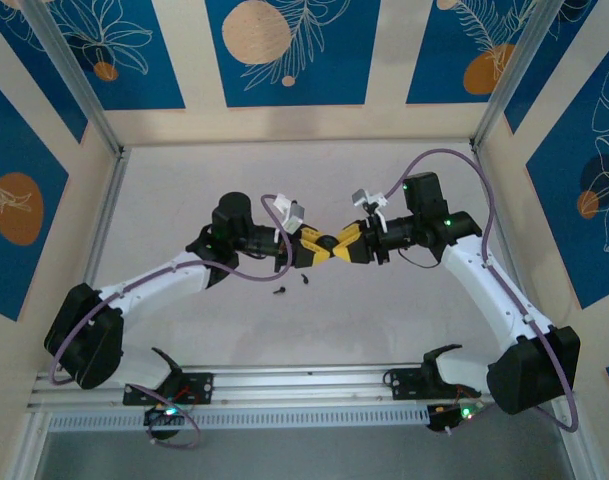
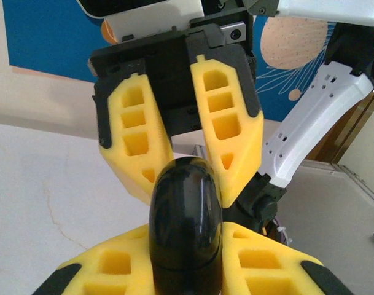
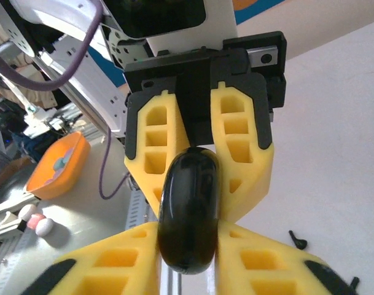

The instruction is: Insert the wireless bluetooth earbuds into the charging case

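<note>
Bare table (image 1: 174, 190) is lying open toward the left wall. Mid-table, the left gripper (image 1: 322, 247) is clamping the black case (image 2: 185, 215), with two black earbuds (image 1: 280, 290) lying just nearside, clear of all fingers. The right gripper (image 1: 338, 247) is flanking the case's other end, grip unclear, with open table beyond.

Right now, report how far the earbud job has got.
Done: nothing visible; two black earbuds lie loose on the table. In hand: the black case, gripped by the left end effector, with the right end effector flanking it. Left: getting those buds into the case.
</note>
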Controlling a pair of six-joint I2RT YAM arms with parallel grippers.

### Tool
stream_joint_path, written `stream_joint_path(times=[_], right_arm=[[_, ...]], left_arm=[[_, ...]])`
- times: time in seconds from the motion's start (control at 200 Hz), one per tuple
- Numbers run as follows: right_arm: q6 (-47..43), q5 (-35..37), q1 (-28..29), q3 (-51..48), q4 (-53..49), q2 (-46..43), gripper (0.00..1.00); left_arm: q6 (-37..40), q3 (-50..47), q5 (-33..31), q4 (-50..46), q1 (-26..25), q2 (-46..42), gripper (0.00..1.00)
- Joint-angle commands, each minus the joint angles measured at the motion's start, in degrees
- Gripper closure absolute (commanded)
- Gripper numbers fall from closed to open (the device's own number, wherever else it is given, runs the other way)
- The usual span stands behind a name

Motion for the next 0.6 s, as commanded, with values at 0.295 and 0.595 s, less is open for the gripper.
stream_joint_path(times=[0.295,0.595], right_arm=[[1.9,9.9,-0.3,0.4,2.2,-5.4,0.43],[1.6,11.7,4.0,2.6,1.4,-2.8,0.38]], left_arm=[[10.8,1.5,-3.6,-11.0,0.0,-5.0,0.86],[9.4,1.3,-4.2,-9.4,0.0,-4.7,0.85]])
